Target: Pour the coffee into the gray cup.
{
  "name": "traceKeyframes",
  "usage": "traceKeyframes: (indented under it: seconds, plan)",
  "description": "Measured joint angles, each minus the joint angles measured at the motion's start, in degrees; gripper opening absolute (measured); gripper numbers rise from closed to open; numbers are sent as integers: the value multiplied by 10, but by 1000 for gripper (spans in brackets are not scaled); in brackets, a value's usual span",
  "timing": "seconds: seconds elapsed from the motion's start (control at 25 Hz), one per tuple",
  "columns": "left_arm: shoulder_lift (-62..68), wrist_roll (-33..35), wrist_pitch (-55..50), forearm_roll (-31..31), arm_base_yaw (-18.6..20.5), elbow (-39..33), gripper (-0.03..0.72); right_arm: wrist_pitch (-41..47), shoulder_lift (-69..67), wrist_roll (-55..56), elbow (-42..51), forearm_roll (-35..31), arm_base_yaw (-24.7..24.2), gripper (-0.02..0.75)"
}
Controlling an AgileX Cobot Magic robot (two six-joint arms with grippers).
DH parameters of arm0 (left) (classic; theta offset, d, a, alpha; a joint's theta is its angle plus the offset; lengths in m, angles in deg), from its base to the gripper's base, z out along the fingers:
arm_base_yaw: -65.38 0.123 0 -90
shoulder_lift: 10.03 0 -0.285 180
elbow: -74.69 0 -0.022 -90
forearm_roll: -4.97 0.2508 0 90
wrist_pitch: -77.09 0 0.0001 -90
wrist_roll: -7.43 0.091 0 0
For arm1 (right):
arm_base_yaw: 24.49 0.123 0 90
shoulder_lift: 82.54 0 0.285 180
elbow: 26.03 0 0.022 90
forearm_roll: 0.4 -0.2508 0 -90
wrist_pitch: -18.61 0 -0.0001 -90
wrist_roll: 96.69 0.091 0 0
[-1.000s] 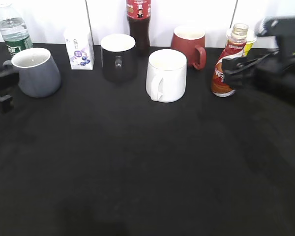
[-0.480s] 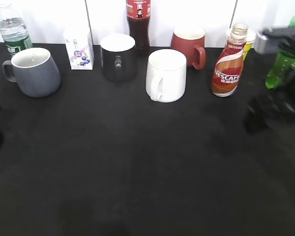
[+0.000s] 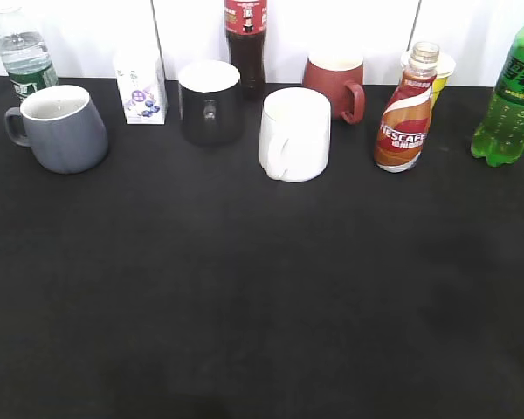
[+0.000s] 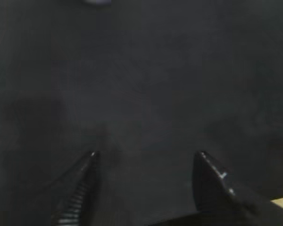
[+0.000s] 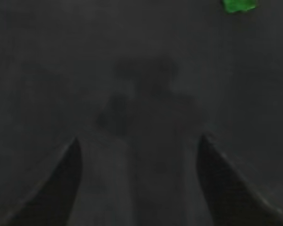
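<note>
The coffee bottle with the red, white and brown NESCAFE label stands upright at the back right, uncapped. The gray cup sits at the back left, its handle to the left. Neither gripper shows in the exterior view. In the left wrist view my left gripper is open and empty over bare black cloth. In the right wrist view my right gripper is open and empty over black cloth, with a scrap of the green bottle at the top edge.
Along the back stand a water bottle, a small carton, a dark metallic mug, a cola bottle, a white mug, a red mug and a green soda bottle.
Both arms have drawn back out of the exterior view. The right gripper left the coffee bottle's side; the left left the gray cup. The green bottle now shows.
</note>
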Motion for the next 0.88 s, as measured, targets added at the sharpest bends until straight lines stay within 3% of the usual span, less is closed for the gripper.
traceKeyframes:
  seconds: [0.28, 0.56, 0.88]
  plan:
    - [-98, 7, 14, 4, 0, -127, 466, 10, 238, 1, 203, 19, 0, 591]
    - [-98, 7, 86, 9, 0, -152, 466, 7, 259, 1, 210, 24, 0, 590]
    - [-98, 7, 87, 9, 0, -152, 396, 7, 259, 1, 210, 24, 0, 591]
